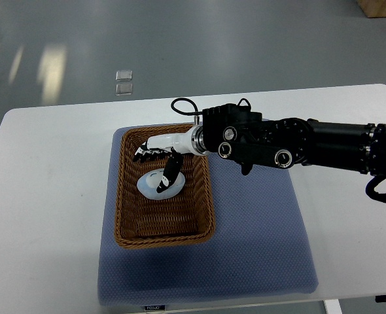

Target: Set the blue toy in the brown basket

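Right hand [159, 152] over toy [159, 186] in basket [126, 216]

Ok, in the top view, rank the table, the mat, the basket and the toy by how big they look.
Largest to smallest:
1. table
2. mat
3. basket
4. toy, lying in the basket under the right robot hand

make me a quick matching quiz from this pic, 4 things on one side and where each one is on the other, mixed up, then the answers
Things:
1. brown basket
2. pale blue toy
3. right hand
4. blue mat

Places:
A. lying flat on the white table
B. reaching over the basket's far end, from the picture's right
C. sitting on the left part of the mat
D. lying inside the basket, on its woven floor

Pairs: 1-C, 2-D, 3-B, 4-A
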`<state>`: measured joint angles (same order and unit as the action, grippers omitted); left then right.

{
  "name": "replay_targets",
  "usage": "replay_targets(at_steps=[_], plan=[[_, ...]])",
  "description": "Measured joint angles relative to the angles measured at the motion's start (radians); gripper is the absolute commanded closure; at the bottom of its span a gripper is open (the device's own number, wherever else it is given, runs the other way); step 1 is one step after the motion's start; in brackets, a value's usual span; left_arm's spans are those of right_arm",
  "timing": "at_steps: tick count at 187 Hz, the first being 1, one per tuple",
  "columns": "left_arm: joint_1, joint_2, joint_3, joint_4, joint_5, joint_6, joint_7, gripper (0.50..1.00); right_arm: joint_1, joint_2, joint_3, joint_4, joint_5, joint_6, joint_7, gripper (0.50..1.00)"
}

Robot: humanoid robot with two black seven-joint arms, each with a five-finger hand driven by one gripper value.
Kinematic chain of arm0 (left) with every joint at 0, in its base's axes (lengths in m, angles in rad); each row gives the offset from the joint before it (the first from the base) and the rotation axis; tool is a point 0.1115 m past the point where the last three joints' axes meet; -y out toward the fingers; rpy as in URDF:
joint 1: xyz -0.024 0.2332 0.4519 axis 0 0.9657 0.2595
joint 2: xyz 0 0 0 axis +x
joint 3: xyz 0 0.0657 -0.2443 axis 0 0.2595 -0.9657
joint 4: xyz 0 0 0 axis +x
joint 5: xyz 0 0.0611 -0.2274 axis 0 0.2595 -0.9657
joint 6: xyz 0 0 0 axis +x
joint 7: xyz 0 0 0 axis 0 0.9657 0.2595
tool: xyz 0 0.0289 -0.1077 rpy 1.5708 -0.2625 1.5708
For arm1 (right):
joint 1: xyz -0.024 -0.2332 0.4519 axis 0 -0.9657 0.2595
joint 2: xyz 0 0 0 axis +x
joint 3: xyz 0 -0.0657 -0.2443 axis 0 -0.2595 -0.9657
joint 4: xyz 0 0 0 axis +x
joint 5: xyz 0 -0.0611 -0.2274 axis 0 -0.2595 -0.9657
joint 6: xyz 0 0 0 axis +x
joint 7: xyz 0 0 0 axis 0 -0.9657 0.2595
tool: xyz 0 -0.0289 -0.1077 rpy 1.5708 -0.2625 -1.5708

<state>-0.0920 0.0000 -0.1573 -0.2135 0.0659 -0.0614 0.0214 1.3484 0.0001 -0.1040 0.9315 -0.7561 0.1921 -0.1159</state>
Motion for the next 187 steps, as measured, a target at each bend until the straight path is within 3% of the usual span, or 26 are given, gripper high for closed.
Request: replay_targets(at_steps=[24,63,88,114,142,157,187], plan=[[0.0,0.0,0.0,0.001,0.0,0.0,0.0,0.5,0.056,-0.02,0.101,0.003,0.017,0.017,0.0,0.642],[0.0,0.0,0.002,0.002,0.0,0.0,0.0,0.5,0.062,-0.145,0.286,0.005,0.116,0.015,0.003,0.642],[0.0,0.0,0.003,0.002,0.0,0.0,0.0,0.5,-0.06,-0.208,0.464,0.003,0.201,-0.028,0.026,0.642],[0.001,0.0,0.003,0.002,0.0,0.0,0.0,0.5,-0.24,-0.229,0.729,-0.005,0.293,-0.075,0.104,0.642],[0.002,0.0,0.003,0.001,0.0,0.0,0.0,0.5,-0.42,-0.214,0.949,-0.023,0.396,-0.082,0.173,0.64],[0.002,0.0,0.003,-0.001,0.0,0.0,0.0,0.5,-0.49,-0.196,1.012,-0.034,0.423,-0.081,0.19,0.603],[0.001,0.0,0.004,-0.006,0.0,0.0,0.0,0.5,-0.614,-0.132,1.134,-0.066,0.468,-0.069,0.229,0.599]])
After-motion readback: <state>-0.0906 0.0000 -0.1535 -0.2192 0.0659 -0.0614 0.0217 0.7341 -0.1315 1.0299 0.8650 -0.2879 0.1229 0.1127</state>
